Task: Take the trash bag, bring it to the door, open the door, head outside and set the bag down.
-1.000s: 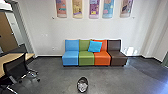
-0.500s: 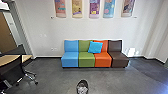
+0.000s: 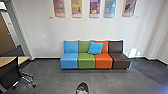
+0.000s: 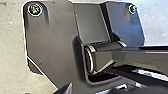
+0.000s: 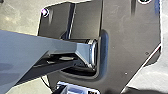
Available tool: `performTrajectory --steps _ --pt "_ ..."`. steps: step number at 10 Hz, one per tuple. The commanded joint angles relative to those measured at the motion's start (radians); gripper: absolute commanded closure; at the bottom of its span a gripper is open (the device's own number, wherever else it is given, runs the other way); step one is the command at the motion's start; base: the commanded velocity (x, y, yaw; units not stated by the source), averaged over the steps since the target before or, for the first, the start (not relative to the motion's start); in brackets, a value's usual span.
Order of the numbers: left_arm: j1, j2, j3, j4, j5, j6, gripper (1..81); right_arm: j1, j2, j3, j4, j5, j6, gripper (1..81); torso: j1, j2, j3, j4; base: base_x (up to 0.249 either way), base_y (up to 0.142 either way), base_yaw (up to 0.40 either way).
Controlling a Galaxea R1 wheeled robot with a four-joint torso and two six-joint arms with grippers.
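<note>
Couch (image 3: 69, 60) ahead of you w/ blue pillow (image 3: 95, 48), rounded thing nearer, unclear what; can't tell if L gripper or R gripper's wide/narrow

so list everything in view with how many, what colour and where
wall: one at the back, pale, behind the seats
floor: one, grey, below
seats: four in a row, blue, green, orange, brown, along the wall
cushion: one, bright blue, leaning where the green and orange backs meet
panels: five, multicoloured, high on the wall
desk: one, light top, left
office chair: one, black, at the desk
door: one, brown, far left
rounded thing: one, dark and pale, bottom centre, unclear what
robot's plate: one, dark, both wrist views
</note>
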Motion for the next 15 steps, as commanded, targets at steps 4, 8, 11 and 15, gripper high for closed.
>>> performTrajectory --steps 4,8,11,15 --pt "-0.042 0.011 0.005 -0.040 0.061 -0.013 1.0 0.025 0.007 0.008 0.000 -0.052 -0.008 1.0 0.000 0.000 0.000 0.000 0.182 0.000 0.000" --pt "-0.042 0.008 0.001 -0.029 0.063 -0.010 1.0 0.027 0.007 0.010 -0.002 -0.052 -0.008 1.0 0.000 0.000 0.000 0.000 0.180 0.000 0.000" --pt "-0.042 0.005 0.001 -0.029 0.063 -0.010 1.0 0.030 0.008 0.008 -0.005 -0.052 -0.008 1.0 0.000 0.000 0.000 0.000 0.180 0.000 0.000" --pt "-0.042 0.003 0.001 -0.029 0.063 -0.010 1.0 0.031 0.008 0.008 -0.005 -0.054 -0.008 1.0 0.000 0.000 0.000 0.000 0.180 0.000 0.000"
